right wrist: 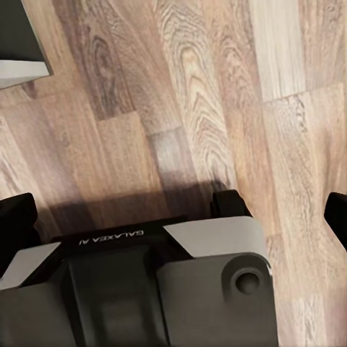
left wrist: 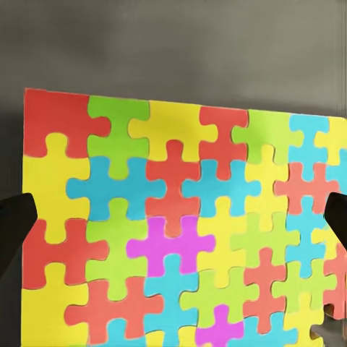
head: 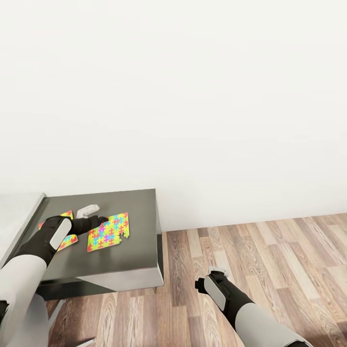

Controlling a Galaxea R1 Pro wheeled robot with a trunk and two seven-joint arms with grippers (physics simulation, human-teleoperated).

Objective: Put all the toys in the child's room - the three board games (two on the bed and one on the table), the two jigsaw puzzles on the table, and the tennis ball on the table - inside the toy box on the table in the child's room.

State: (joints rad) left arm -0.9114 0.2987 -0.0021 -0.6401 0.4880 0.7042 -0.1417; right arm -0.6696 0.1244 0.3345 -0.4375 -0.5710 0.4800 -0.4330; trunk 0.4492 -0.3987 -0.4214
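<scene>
A: Presently, item one: puzzle (head: 108,232), flat on the dark counter (head: 130,260), near its front half. A second puzzle (head: 68,239) lay beside it, partly under the left arm.

B: Left pincer (head: 102,220)?

A: Spread wide, empty, hovering over the first puzzle; in the wrist view its fingertips (left wrist: 16,217) flanked the sheet.

B: Handling?

A: Likely thin, light, somewhat bendy. Best pinched at an edge, perhaps slid toward the counter's rim first.

B: Right pincer (head: 220,271)?

A: High above the floor (head: 270,260), apparently open, holding nothing.
</scene>
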